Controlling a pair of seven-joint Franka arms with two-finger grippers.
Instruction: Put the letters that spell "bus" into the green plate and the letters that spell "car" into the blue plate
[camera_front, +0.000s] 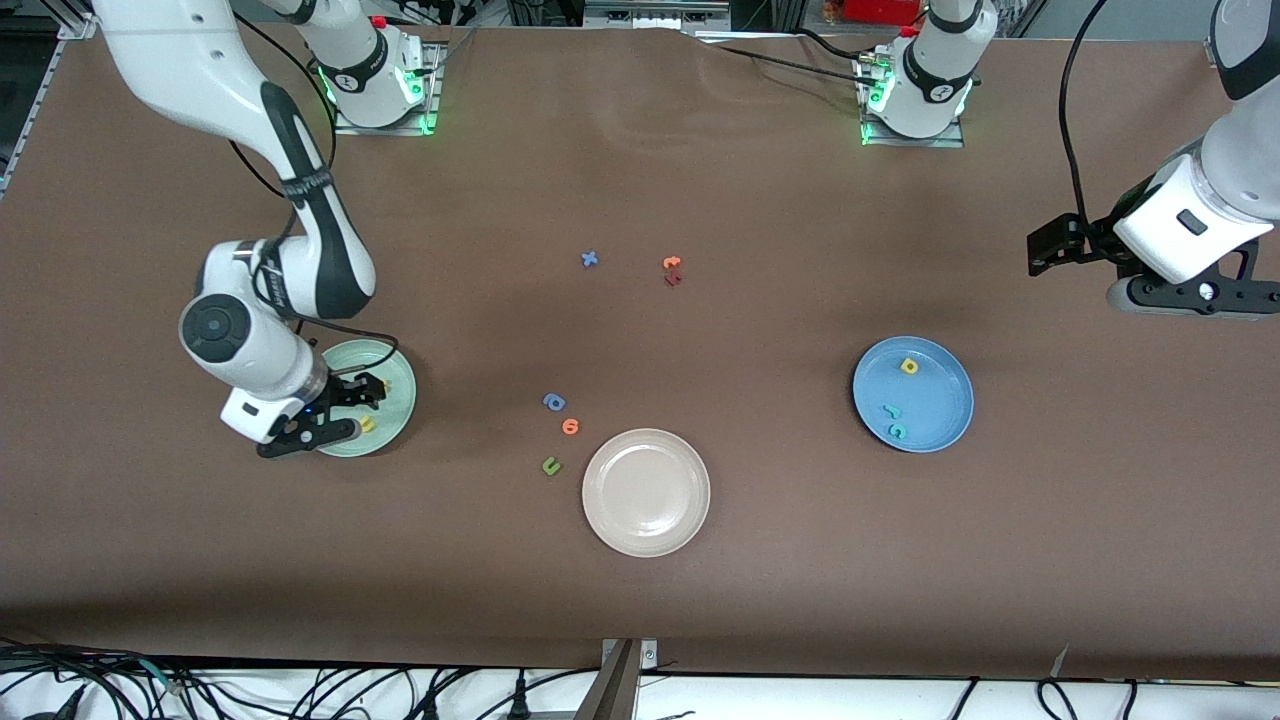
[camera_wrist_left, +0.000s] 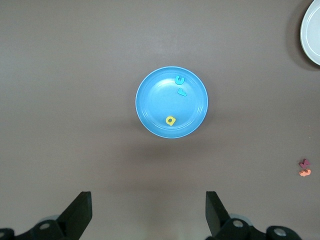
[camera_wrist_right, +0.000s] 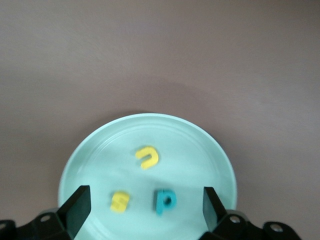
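Right gripper (camera_front: 352, 408) is mine and hangs over the green plate (camera_front: 398, 372), with its fingers (camera_wrist_right: 75, 207) spread apart and nothing between them. From the front view my wrist and hand cover much of that plate, so only the yellow "u" (camera_front: 367, 424) and a sliver of a second yellow letter near the fingers can be made out there. My right wrist view shows the whole set inside the plate: the yellow "u" (camera_wrist_right: 147, 157), the "s" and the teal "b" (camera_wrist_right: 164, 200), all lying flat and apart from one another, the "s" and "b" between my fingertips and below them. My left gripper (camera_wrist_left: 149, 212) waits high over the table toward the left arm's end, its fingers also wide apart and empty. In its wrist view the blue plate (camera_wrist_left: 150, 100) lies well clear of it, holding the teal "c" (camera_wrist_left: 179, 79), the teal "r" (camera_wrist_left: 182, 92) and the yellow "a" (camera_wrist_left: 171, 120). On the bare table between the two plates stand a beige-white plate (camera_front: 646, 492), a green "u" (camera_front: 550, 465), an orange letter (camera_front: 570, 427) and a darker blue letter (camera_front: 554, 402) beside it. Farther from the front camera lie a blue "x" (camera_front: 589, 259) and an orange and dark red pair (camera_front: 672, 271), touching.
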